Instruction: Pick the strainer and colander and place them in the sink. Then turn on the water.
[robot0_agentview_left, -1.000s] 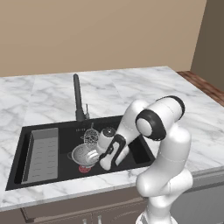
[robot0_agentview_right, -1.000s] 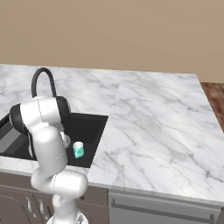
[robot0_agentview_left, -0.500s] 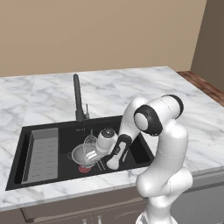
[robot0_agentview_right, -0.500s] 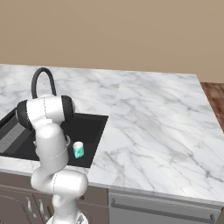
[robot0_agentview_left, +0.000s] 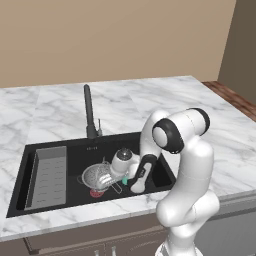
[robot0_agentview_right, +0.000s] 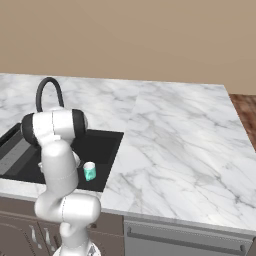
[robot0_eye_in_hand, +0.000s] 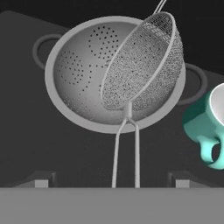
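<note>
Fine-mesh silver strainer (robot0_eye_in_hand: 142, 65) tilted inside perforated grey metal colander (robot0_eye_in_hand: 83, 74), in matte black rectangular sink (robot0_agentview_left: 75, 150).
Two-finger gripper (robot0_eye_in_hand: 111, 180) fingers stand apart, straddling the thin wire handle without contact. Glossy teal mug (robot0_eye_in_hand: 208, 127) just beside the colander.

In the left base view the arm's wrist covers the right part of the sink (robot0_agentview_left: 55, 145), the gripper is visible beside it, and the colander (robot0_agentview_left: 97, 176) and strainer (robot0_agentview_left: 107, 178) blur together too small to tell apart. In the right base view the arm hides most of the basin and the left edge cuts it off. In the hand view the teal mug (robot0_eye_in_hand: 205, 127) is cut by the right edge, and the strainer's mesh covers the colander's right half.
</note>
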